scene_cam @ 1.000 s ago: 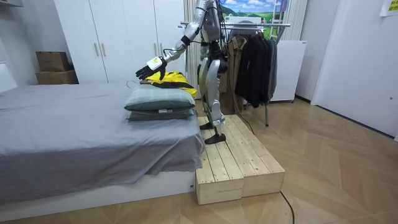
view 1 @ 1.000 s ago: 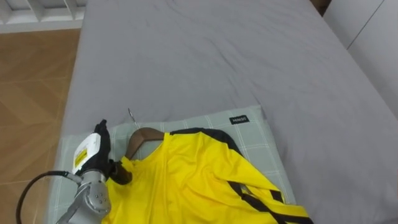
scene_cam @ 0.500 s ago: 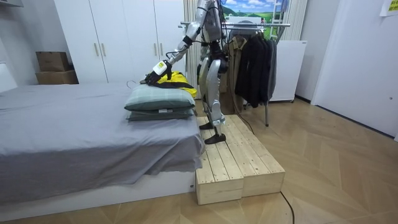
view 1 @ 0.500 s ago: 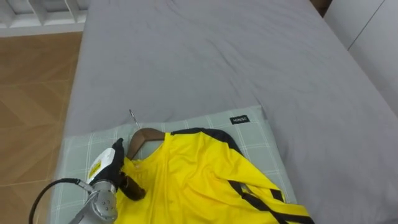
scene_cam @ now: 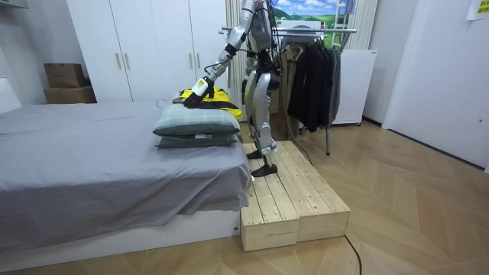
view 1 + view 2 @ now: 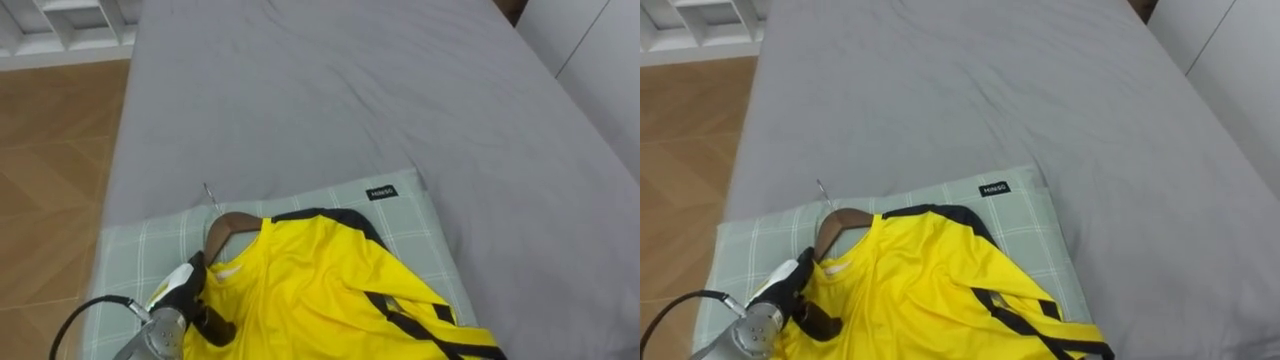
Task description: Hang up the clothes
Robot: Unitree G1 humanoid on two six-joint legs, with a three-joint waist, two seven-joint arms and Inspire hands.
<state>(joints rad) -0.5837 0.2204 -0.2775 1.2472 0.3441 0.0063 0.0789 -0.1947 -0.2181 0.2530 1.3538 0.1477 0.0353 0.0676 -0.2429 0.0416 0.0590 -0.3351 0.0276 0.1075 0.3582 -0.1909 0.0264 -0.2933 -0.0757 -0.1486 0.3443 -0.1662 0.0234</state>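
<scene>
In the left eye view we look down on a grey bed (image 6: 330,90) with a green checked pillow (image 6: 140,250) at its near edge. A yellow shirt (image 6: 320,290) with black trim lies across the pillow on a wooden hanger (image 6: 232,222), whose metal hook (image 6: 208,192) points toward the far side of the bed. The left hand (image 6: 178,295) comes in from the lower left and rests against the shirt's collar edge just below the hanger's arm; it is open and has not closed on the cloth or the hanger. In the room view the robot stands upright on a wooden platform (image 5: 294,198) beside the bed, its left arm stretched down to the shirt on the stacked pillows. A clothes rack (image 5: 313,30) with dark garments (image 5: 315,80) stands behind it. In the right eye view we see the same layout, and a small dark label (image 6: 993,188) shows at the pillow's far edge, just beyond the shirt.
</scene>
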